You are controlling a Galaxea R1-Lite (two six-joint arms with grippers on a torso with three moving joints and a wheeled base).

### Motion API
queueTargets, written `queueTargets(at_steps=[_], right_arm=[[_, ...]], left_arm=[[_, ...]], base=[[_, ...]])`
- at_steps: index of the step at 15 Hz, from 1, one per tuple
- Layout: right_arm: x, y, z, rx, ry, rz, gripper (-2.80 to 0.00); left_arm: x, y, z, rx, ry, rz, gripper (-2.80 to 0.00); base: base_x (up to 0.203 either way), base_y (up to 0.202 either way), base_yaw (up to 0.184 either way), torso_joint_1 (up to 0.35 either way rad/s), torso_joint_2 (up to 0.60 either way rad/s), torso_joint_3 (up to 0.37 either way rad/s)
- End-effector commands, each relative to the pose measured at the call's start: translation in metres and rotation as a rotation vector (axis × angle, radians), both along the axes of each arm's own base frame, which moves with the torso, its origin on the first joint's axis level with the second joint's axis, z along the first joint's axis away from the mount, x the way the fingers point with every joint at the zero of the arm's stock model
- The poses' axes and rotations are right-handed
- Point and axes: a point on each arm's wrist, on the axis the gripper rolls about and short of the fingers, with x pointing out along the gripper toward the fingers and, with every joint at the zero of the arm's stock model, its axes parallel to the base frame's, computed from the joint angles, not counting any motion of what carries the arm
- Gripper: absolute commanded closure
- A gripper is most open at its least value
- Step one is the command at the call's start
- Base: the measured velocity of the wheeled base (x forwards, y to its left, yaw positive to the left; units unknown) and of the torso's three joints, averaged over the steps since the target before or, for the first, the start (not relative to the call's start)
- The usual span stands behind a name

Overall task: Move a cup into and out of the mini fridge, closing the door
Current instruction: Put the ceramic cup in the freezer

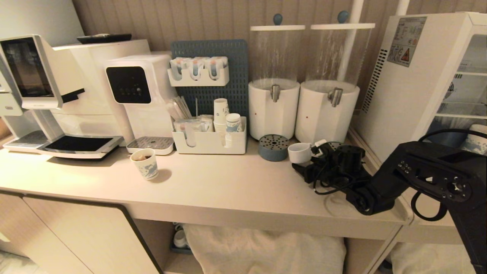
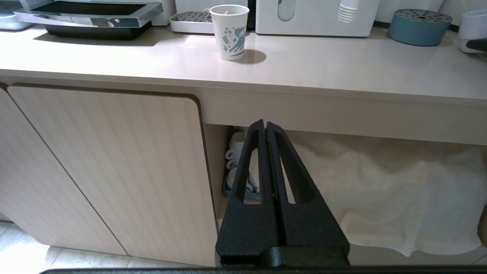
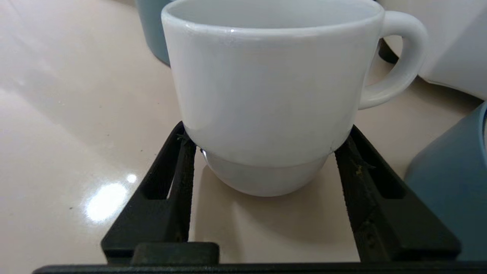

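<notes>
Right hand (image 3: 266, 152) pinching small white ceramic cup (image 3: 266, 91) standing on beige counter (image 3: 76, 114); left hand (image 2: 265, 127) pressed together, parked below counter edge.

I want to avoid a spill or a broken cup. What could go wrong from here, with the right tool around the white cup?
1. The right tool touches the small white ceramic cup low, at its narrowing base, so the cup may tip or slip when lifted.
2. The round blue-grey perforated coaster and the white cylindrical drink dispenser stand close by; the cup's handle may knock them.
</notes>
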Motion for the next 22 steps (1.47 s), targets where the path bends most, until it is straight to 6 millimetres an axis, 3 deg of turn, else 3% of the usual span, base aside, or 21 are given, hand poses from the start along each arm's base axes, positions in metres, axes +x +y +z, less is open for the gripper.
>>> queueTargets(at_steps=[1, 10, 16, 17, 22], right_arm=[[-0.001, -0.001, 0.002, 0.001, -0.006, 0.001, 0.0], [-0.002, 0.0, -0.006, -0.005, 0.007, -0.002, 0.0], [-0.005, 0.003, -0.01, -0.049, 0.016, -0.096, 0.0], [-0.005, 0.003, -0.011, -0.056, 0.018, -0.096, -2.8], [-0.005, 0.003, -0.011, -0.05, 0.008, -0.091, -2.8]], left_arm=[[0.0, 0.0, 0.0, -0.001, -0.001, 0.0, 0.0], [0.0, 0.0, 0.0, -0.001, -0.001, 0.0, 0.0], [0.0, 0.0, 0.0, 0.001, -0.003, -0.001, 0.0], [0.0, 0.0, 0.0, 0.001, -0.001, -0.001, 0.0], [0.0, 0.0, 0.0, -0.001, -0.001, -0.001, 0.0]], base=[[0.0, 0.0, 0.0, 0.0, 0.0, 0.0], [0.0, 0.0, 0.0, 0.0, 0.0, 0.0], [0.0, 0.0, 0.0, 0.0, 0.0, 0.0], [0.0, 0.0, 0.0, 0.0, 0.0, 0.0], [0.0, 0.0, 0.0, 0.0, 0.0, 0.0]])
